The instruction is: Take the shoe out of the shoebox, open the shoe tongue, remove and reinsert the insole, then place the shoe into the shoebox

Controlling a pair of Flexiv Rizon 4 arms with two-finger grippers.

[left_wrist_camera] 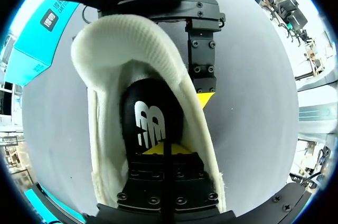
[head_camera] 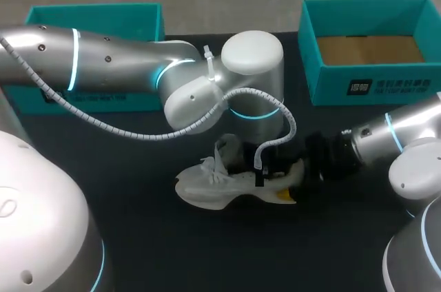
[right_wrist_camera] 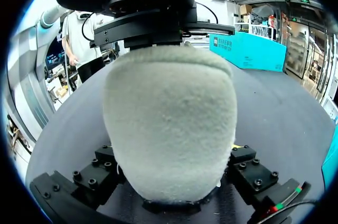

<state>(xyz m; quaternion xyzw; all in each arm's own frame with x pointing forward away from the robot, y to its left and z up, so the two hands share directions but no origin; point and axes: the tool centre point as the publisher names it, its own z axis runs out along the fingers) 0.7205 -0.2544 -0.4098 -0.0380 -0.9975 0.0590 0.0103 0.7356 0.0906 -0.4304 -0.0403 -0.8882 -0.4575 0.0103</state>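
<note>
A white shoe (head_camera: 213, 185) stands upright in the middle of the black table. My left arm reaches over it from the left, and the left gripper (head_camera: 265, 171) goes down into the shoe's opening. In the left wrist view the left gripper (left_wrist_camera: 163, 149) is shut, its yellow tips pinching the near end of the black insole (left_wrist_camera: 150, 113) inside the white padded collar (left_wrist_camera: 137, 39). My right gripper (head_camera: 293, 178) comes in from the right and clamps the heel. In the right wrist view the heel (right_wrist_camera: 169, 123) fills the space between the right gripper's fingers (right_wrist_camera: 248, 171), touched from both sides.
An open teal shoebox (head_camera: 372, 85) with a brown floor stands at the back right. A second teal box part (head_camera: 96, 13) sits at the back left, partly behind my left arm. The right arm's finger (left_wrist_camera: 203, 65) stands against the shoe's outer side.
</note>
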